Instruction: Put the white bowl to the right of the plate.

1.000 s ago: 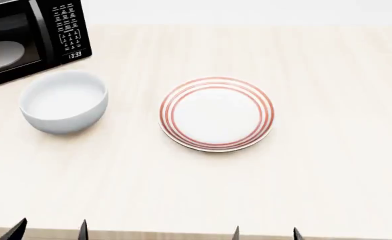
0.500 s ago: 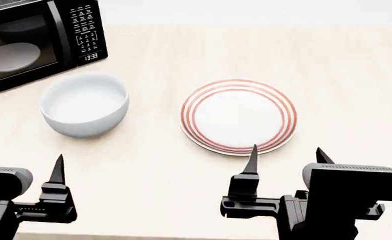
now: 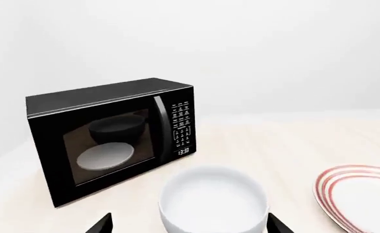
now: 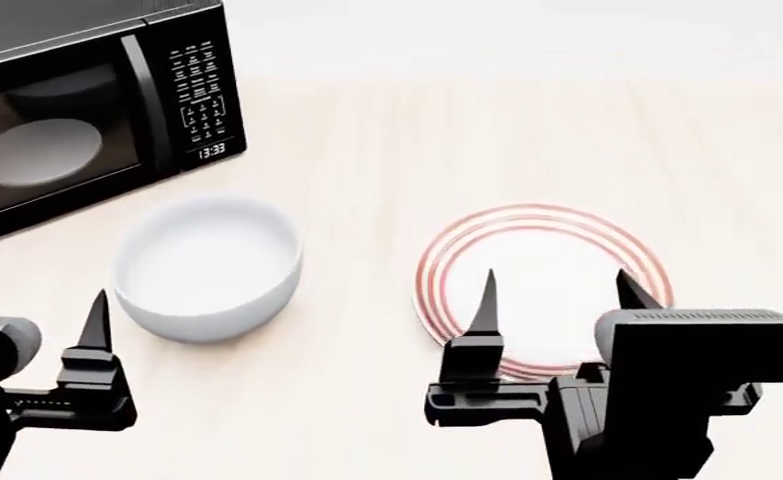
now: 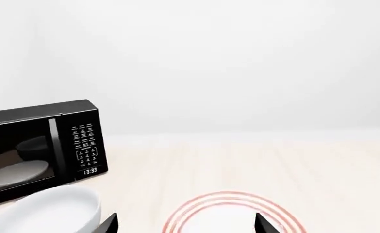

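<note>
Only the microwave (image 4: 91, 110) display, "13:33", is legible; both tools, left (image 4: 31, 305) and right (image 4: 558, 285), gape released.

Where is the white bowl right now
In the head view the white bowl sits left of the plate, in front of the microwave, empty.

In the head view the right gripper (image 4: 558, 290) covers the plate's (image 4: 538, 230) near edge, and the microwave (image 4: 84, 110) runs off the left edge. The left gripper (image 4: 24, 310) shows only one finger; its jaws' spread cannot be judged there.
</note>
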Robot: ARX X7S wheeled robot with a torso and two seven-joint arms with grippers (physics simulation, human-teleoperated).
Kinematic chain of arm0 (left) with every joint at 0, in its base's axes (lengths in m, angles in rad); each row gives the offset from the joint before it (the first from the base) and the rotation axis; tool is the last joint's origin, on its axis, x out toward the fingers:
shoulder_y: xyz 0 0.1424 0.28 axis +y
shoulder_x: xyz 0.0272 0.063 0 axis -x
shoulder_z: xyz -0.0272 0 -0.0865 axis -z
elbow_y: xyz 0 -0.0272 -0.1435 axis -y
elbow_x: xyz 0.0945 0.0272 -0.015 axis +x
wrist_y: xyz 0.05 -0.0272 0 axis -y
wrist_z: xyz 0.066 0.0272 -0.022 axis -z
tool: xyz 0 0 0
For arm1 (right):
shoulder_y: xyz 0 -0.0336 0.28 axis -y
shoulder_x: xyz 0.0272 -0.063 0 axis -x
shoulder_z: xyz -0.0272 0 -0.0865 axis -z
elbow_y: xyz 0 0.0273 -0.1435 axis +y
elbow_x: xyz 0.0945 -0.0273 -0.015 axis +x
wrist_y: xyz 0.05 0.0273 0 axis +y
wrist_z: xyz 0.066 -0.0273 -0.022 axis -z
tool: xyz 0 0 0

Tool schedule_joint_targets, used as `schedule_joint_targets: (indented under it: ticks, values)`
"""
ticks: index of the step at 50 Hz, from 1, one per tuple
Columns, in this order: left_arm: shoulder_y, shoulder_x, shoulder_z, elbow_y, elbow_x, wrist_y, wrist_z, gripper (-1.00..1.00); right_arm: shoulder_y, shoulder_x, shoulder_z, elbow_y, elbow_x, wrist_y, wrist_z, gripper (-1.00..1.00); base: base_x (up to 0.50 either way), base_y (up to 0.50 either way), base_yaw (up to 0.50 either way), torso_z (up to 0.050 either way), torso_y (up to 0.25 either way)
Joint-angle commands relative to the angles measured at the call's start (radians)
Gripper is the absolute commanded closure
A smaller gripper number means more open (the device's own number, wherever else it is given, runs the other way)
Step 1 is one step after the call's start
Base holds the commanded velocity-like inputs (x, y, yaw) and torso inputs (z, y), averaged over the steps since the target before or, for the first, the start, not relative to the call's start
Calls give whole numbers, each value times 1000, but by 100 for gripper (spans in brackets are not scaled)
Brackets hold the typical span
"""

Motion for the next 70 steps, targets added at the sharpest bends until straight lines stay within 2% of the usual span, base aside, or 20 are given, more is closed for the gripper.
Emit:
schedule_joint_targets:
  ticks: [1,5,9,13,27,39,49,53,54,58,59,62,66,68,69,70]
  values:
    - [-6,-8,4,16,-7,-13,-11,-100,3,10,-6,-33,9,-1,6,-100,500,0,0,0,0]
    - [-27,-13,1,43,-10,-48,-19,-100,32,14,4,-78,28,61,23,-100,500,0,0,0,0]
    - [-111,-19,5,110,-19,-174,-32,-100,121,15,31,-153,68,211,59,-100,500,0,0,0,0]
    - [-173,-17,-5,149,-39,-266,-28,-100,186,10,49,-185,96,291,77,-100,500,0,0,0,0]
    - [-263,-26,-10,132,-55,-354,-31,-100,268,4,45,-160,111,347,108,-100,500,0,0,0,1]
    - [-251,-33,12,125,-56,-333,-41,-100,289,11,13,-74,89,328,127,-100,471,0,0,0,1]
    - [-243,-38,10,101,-61,-314,-39,-100,311,17,-26,4,65,330,150,-100,53,0,0,0,0]
    - [-235,-43,-8,94,-74,-306,-23,-100,326,22,-36,3,53,364,177,-100,0,0,0,0,0]
    - [-231,-46,-18,85,-69,-316,-30,-100,333,22,-45,-7,20,376,224,-100,0,0,0,0,0]
    - [-178,-61,-58,72,-71,-285,-16,-100,342,51,-96,-49,-9,439,268,-100,0,0,0,0,0]
    - [-150,-61,-97,72,-71,-272,-15,-100,344,57,-120,-87,-13,475,283,-100,0,0,0,0,0]
    - [-129,-61,-133,75,-76,-267,-10,-100,364,51,-124,-117,17,533,264,-100,0,0,0,0,0]
    - [-92,-72,-173,100,-63,-275,-26,-100,422,-28,-22,-141,112,646,195,-100,0,0,0,0,0]
    - [-46,-73,-187,108,-41,-221,-45,-100,454,-39,-33,-131,93,677,236,-100,0,0,0,0,0]
    - [-31,-67,-198,108,-43,-208,-43,-100,467,-38,-24,-114,142,711,247,-100,0,0,0,0,0]
    - [0,-63,-217,114,-51,-189,-30,-100,486,-6,8,-43,292,712,383,-100,0,0,0,0,0]
